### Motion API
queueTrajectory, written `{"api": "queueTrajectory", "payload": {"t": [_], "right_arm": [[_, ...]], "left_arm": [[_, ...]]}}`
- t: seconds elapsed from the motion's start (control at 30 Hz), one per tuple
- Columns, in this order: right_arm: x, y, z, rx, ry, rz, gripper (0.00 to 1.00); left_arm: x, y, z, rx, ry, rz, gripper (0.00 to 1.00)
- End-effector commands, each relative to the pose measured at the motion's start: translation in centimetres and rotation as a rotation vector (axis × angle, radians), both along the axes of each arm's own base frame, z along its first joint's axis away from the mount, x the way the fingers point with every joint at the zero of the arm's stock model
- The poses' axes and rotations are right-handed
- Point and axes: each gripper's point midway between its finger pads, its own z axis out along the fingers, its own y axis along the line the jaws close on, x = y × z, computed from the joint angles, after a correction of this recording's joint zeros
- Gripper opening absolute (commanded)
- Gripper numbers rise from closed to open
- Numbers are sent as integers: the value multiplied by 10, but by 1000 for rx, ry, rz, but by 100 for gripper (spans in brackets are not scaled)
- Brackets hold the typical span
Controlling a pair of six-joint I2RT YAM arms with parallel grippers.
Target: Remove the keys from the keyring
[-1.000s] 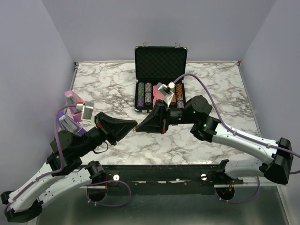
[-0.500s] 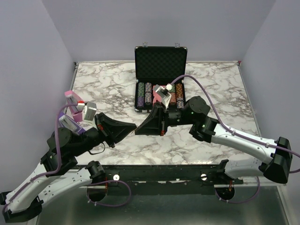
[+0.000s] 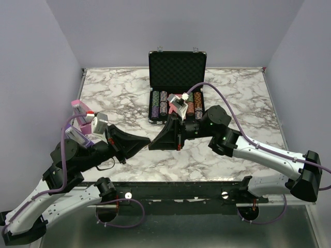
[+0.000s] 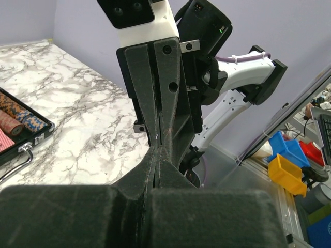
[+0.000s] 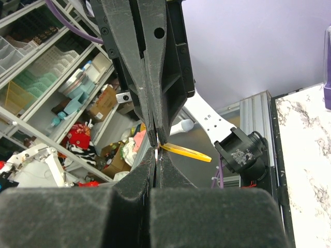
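Jutting sideways where closed jaws meet, yellow keyring [image 5: 187, 153]

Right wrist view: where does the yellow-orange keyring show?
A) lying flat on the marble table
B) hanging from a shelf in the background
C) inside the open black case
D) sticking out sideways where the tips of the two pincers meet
D: the keyring juts out as a thin yellow strip from the spot where the left pincer and the right pincer meet tip to tip.
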Motion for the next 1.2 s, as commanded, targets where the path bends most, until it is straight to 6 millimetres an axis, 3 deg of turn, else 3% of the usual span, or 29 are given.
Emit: {"api": "queueTrajectory", "payload": {"t": [0.0,0.43,1.17], "right_arm": [[-5,5,11,21,-30,15,1],[-10,9,7,-7,-40,42,1],[-18,22,-5,-51,-51,78,1]], "left_arm": [[-12,-8,-16,87,9,-89,0],[-25,-14,-28,230,-14,-191,0],[-30,-19,-41,303,13,-248,0]]}}
